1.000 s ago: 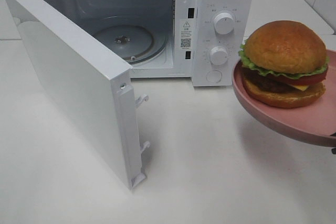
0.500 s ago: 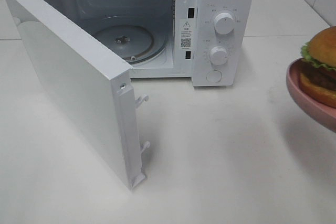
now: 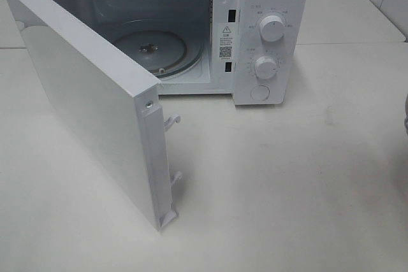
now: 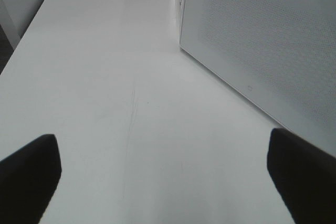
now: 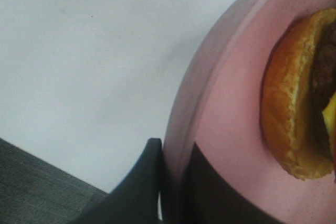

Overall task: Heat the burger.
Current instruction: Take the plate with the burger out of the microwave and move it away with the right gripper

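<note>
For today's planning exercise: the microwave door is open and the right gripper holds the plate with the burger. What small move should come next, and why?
Probably lower the pink plate with the burger, pinched by the right gripper, onto the table at the right: it has been moving away from the microwave, whose door stands open and whose turntable is bare.

Unreadable warning sticker (image 3: 225, 39) with QR code on microwave (image 3: 271, 36)

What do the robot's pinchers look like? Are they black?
Yes. The left gripper's two fingers show as plain black blocks with rounded corners. The right gripper's fingers are also dark, smooth and flat, tapering toward the tips. No cables, labels or markings show, and the arms themselves are out of view.
</note>
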Tool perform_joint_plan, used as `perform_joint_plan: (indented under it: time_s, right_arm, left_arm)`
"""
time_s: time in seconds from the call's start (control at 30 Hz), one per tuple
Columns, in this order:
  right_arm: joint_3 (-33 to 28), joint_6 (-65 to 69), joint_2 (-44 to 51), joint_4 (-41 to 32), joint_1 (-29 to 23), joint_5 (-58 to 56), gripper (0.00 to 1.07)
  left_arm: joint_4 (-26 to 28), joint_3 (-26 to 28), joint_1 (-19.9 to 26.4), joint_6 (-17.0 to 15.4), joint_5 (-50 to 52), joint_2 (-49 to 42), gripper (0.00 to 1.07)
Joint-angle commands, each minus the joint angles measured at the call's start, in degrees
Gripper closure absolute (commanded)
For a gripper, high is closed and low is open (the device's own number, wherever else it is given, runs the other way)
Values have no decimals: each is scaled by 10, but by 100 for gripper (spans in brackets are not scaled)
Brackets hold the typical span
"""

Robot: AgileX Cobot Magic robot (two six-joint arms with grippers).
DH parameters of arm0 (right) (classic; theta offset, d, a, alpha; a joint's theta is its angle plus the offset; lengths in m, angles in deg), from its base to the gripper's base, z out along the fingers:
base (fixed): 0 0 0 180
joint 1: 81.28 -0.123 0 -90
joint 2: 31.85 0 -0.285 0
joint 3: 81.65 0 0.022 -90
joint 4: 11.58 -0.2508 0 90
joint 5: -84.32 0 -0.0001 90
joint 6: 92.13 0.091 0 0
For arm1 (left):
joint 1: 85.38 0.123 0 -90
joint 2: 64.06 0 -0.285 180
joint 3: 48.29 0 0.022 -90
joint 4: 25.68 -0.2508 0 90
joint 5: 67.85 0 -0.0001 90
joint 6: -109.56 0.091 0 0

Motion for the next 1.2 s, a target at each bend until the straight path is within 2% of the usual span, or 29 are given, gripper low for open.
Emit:
perform_joint_plan:
  time_s: [0.03,0.53,0.9,1.2]
  right_arm:
    - [4,65,-26,49,3,13,107]
    - [4,384,-213,124,3,56,107]
    - [4,486,-332,163,3,95,107]
    - [4,604,-437,231,3,123,104]
  left_arm:
    - [1,-2,0,0,2,-3,6]
    - [1,-2,0,0,2,-3,7]
    - [1,-2,0,0,2,-3,7]
    - [1,-2,0,0,2,-3,7]
